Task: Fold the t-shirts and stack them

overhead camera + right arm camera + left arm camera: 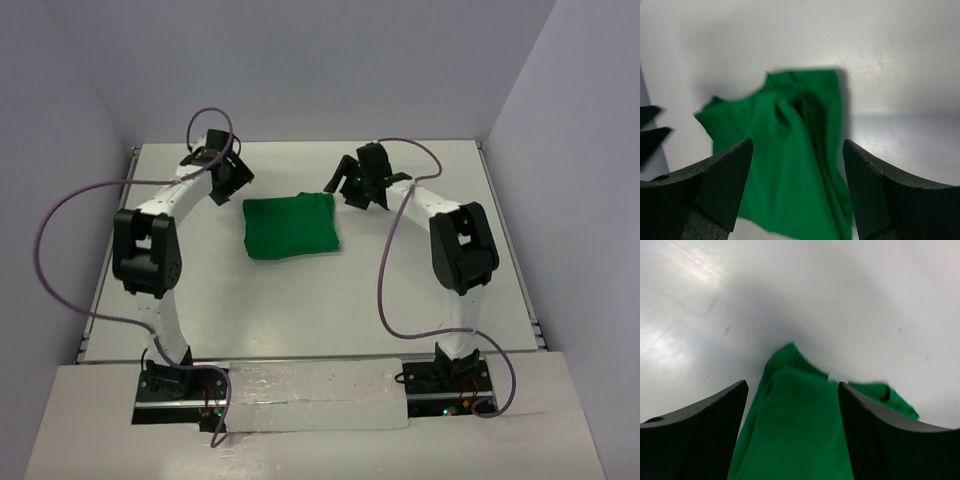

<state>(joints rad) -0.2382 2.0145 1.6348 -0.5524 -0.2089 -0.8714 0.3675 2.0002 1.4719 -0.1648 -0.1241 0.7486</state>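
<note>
Green t-shirt [790, 440] cloth shows between the fingers [710, 430] of our left gripper [792, 385], which stand spread wide with nothing pinched. Both fingers are cut off by the lower edge of that view, and the garment runs out of frame with them. Our right gripper [797, 142] is likewise released. Its fingers [875, 190] are parted above the t-shirt [790, 175], which looks blurred and rumpled there, with the near hem cropped. Two dark points at that view's left edge are cut off, and we cannot tell what they are. From above, the left gripper [232, 180] sits near the far left corner of the t-shirt [290, 227] and the right gripper [352, 188] near its far right corner. Their fingers are too small and dark to read there. The garment lies folded into a rough rectangle on the white table [300, 310], between the arms. Purple cables [383, 290] loop around both arms.
</note>
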